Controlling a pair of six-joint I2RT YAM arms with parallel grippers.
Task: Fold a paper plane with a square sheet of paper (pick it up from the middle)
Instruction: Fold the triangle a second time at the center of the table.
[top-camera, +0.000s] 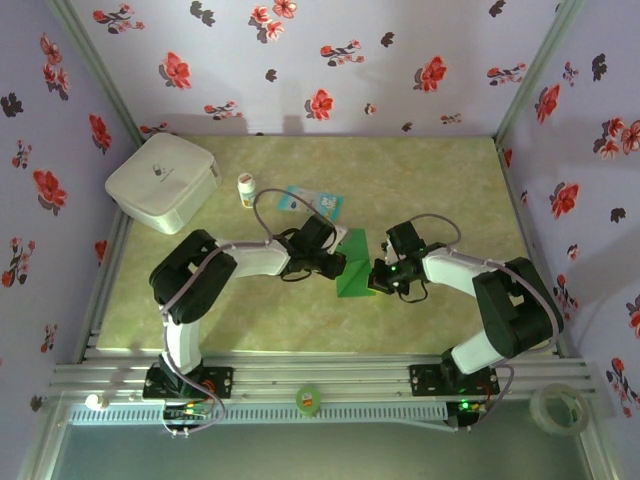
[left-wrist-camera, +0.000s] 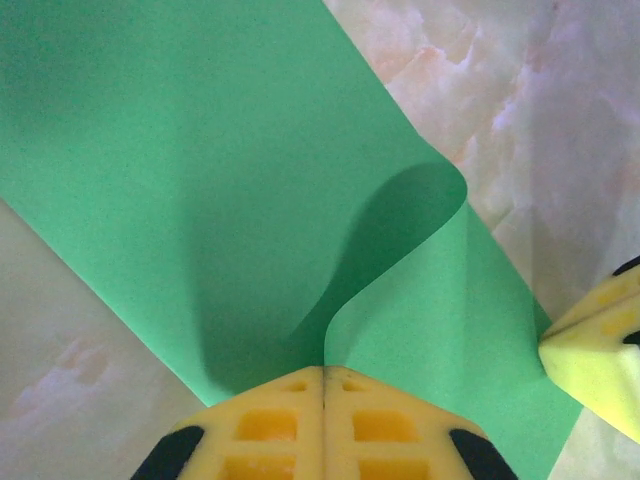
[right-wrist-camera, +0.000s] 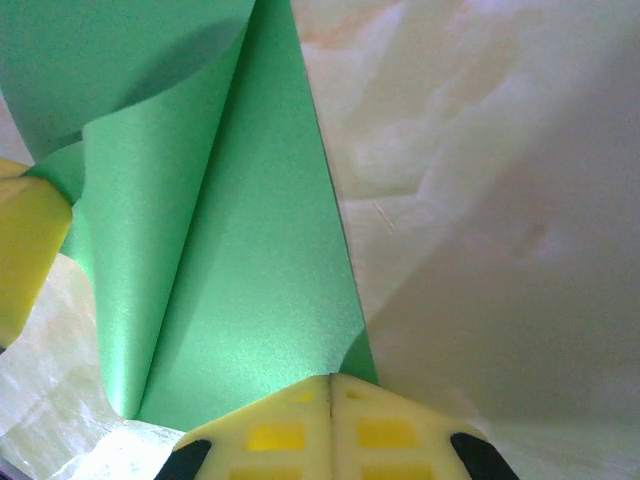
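Observation:
The square sheet of paper (top-camera: 354, 268) is bright green and stands bent up like a tent at the table's middle, between my two grippers. My left gripper (top-camera: 336, 263) is shut on the sheet's left side. In the left wrist view its yellow fingertips (left-wrist-camera: 323, 376) pinch the paper (left-wrist-camera: 200, 180), which curls over in a loop just ahead. My right gripper (top-camera: 379, 276) is shut on the sheet's right edge; its pads (right-wrist-camera: 331, 384) meet over the green paper (right-wrist-camera: 250, 260). Each wrist view shows the other gripper's yellow finger at its side. The paper plane is not finished yet.
A white box (top-camera: 163, 180) sits at the back left, with a small white bottle (top-camera: 246, 188) and a blue-and-white packet (top-camera: 310, 203) just behind the arms. On the near rail lie a green tape roll (top-camera: 308, 399) and a clear one (top-camera: 558, 408).

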